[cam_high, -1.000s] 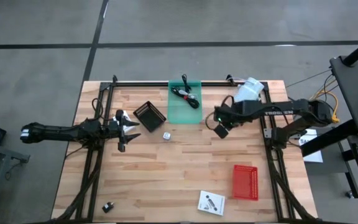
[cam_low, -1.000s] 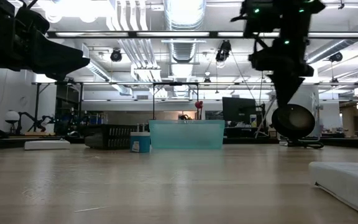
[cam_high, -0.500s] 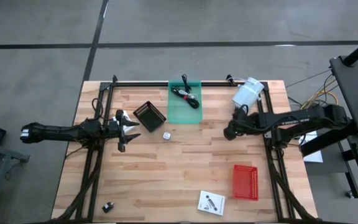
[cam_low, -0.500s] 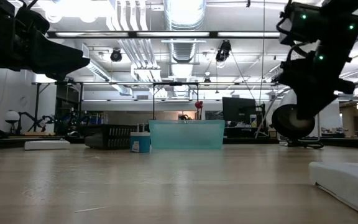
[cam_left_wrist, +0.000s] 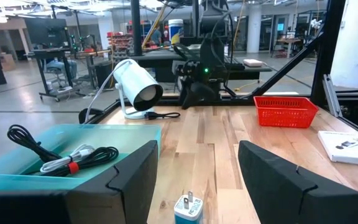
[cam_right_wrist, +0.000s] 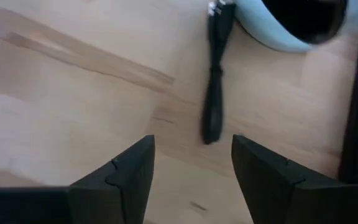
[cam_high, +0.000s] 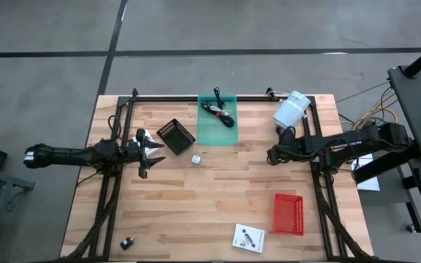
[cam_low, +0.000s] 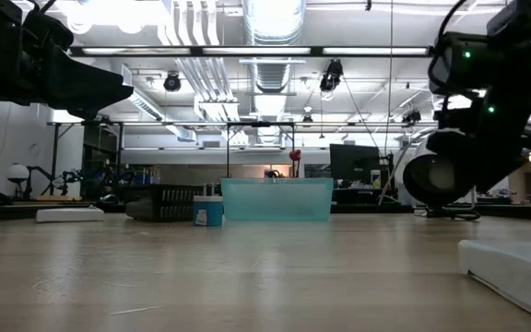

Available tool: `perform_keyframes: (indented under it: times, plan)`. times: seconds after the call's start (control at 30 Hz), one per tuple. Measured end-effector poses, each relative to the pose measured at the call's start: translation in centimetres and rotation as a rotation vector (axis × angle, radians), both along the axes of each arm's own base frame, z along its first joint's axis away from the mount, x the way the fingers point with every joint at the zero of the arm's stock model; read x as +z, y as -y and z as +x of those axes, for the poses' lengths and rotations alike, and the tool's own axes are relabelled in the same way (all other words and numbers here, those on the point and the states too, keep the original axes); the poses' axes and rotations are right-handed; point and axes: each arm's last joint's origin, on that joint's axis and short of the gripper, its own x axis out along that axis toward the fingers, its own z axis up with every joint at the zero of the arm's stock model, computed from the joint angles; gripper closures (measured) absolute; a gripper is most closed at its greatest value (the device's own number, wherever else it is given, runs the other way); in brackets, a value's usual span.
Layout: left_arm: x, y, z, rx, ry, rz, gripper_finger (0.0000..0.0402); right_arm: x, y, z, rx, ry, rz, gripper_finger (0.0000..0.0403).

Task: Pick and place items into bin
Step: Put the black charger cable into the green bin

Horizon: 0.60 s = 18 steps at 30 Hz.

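Beside left hand (cam_high: 149,153), white cube (cam_high: 195,158).

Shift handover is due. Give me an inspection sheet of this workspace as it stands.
Surface: wooden table, bare planks between the items.
Job's things: coiled black cable lies in the teal bin; tiny white cube, flat white packet and small black piece lie loose on the table.
Clutter: black basket, red basket, white lamp.
Grippers: left claw open, empty, beside the black basket; right claw open, empty, low over the wood near the lamp.
Cables: lamp's black plug lies ahead of the right claw.
Surroundings: workshop benches, no person clearly seen.
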Motion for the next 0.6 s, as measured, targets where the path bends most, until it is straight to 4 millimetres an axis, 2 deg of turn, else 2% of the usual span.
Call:
perform_keyframes:
  times: [0.23,0.6]
  plan:
    - [0.0,0.0,0.0,0.0,0.0,0.0,0.0194,-1.0,0.2,-0.6,-0.039,0.01,-0.074,0.0202]
    - [0.0,0.0,0.0,0.0,0.0,0.0,0.0194,-2.5,0.2,-1.2,-0.024,0.023,-0.095,0.0202]
